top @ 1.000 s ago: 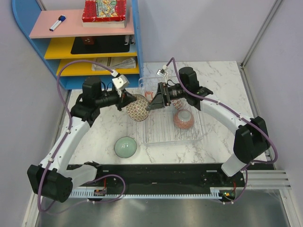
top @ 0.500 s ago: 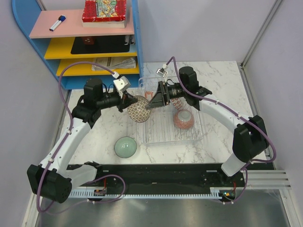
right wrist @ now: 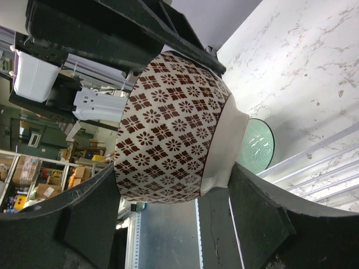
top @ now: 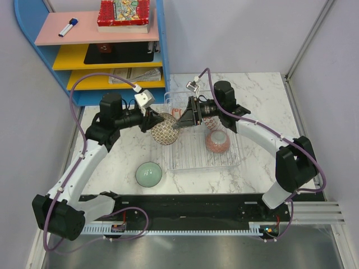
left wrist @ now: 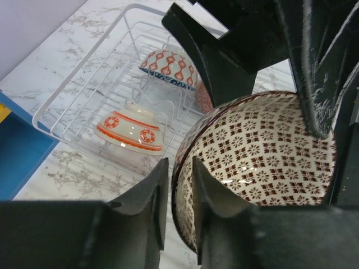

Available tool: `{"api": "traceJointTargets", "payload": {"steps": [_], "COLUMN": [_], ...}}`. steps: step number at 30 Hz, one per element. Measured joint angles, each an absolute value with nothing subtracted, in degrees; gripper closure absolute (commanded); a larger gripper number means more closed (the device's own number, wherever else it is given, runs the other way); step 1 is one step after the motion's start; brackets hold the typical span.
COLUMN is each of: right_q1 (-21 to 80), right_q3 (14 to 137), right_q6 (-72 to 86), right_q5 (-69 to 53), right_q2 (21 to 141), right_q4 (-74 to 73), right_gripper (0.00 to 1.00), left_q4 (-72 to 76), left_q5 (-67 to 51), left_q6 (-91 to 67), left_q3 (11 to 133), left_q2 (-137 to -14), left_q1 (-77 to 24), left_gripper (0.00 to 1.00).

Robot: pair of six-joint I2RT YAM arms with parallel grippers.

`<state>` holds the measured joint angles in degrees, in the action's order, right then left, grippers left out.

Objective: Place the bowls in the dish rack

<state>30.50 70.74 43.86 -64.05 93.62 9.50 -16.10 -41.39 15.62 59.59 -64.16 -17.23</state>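
Note:
The brown lattice bowl (top: 163, 128) hangs above the left edge of the clear dish rack (top: 235, 159), between both grippers. My right gripper (top: 178, 123) is shut on it, one finger at the rim side and one at the foot of the brown bowl (right wrist: 168, 129). My left gripper (left wrist: 176, 168) straddles the rim, slightly open, with a thin gap at the outer finger. Inside the rack sit an orange-red floral bowl (top: 217, 141), a white bowl with red circles (left wrist: 129, 130) and a blue and red patterned bowl (left wrist: 168, 67). A pale green bowl (top: 148, 174) rests on the marble table.
A blue shelf unit (top: 112, 50) with pink and yellow boards stands at the back left, close behind my left arm. A marker (top: 68, 27) and a red box (top: 123, 14) lie on top of it. Grey walls close both sides.
My right gripper has closed from wide open onto the brown lattice bowl. My left gripper's jaws have eased apart on the rim. The bowl has barely moved.

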Motion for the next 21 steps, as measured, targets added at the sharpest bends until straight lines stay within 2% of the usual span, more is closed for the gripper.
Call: {"api": "traceJointTargets", "payload": {"steps": [2, 3, 5, 6, 8, 9, 13, 21], "right_q1": [30.5, 30.4, 30.2, 30.0, 29.5, 29.2, 28.1, 28.4], "right_q3": [70.5, 70.3, 69.8, 69.6, 69.3, 69.3, 70.1, 76.7], "right_q6": [44.1, 44.1, 43.8, 43.6, 42.7, 41.8, 34.5, 9.1], "right_q5": [-63.7, -63.3, -62.7, -62.3, -61.1, -60.2, -54.9, -34.1], "right_q2": [93.6, 93.6, 93.6, 93.6, 93.6, 93.6, 92.8, 86.7], "right_q4": [9.5, 9.4, 9.0, 8.6, 7.6, 6.7, -2.5, -28.1], "right_gripper": [1.00, 1.00, 1.00, 1.00, 1.00, 1.00, 1.00, 1.00], "left_q4": [-15.5, -15.2, -14.7, -14.6, -14.5, -14.5, -14.7, -20.3], "left_q5": [-42.0, -42.2, -42.3, -42.3, -42.1, -42.0, -40.8, -40.7], "left_q6": [15.3, 15.2, 15.3, 15.1, 15.1, 15.1, 15.6, 21.2], "left_q3": [59.6, 59.6, 59.6, 59.6, 59.6, 59.6, 59.6, 57.4], "left_q2": [-64.2, -64.2, -64.2, -64.2, -64.2, -64.2, -64.2, -64.6], "left_q1": [-17.4, -17.6, -17.9, -17.9, -18.0, -18.0, -16.3, -4.7], "left_gripper": [0.38, 0.27, 0.19, 0.10, 0.06, 0.00, 0.00, 0.00]}}
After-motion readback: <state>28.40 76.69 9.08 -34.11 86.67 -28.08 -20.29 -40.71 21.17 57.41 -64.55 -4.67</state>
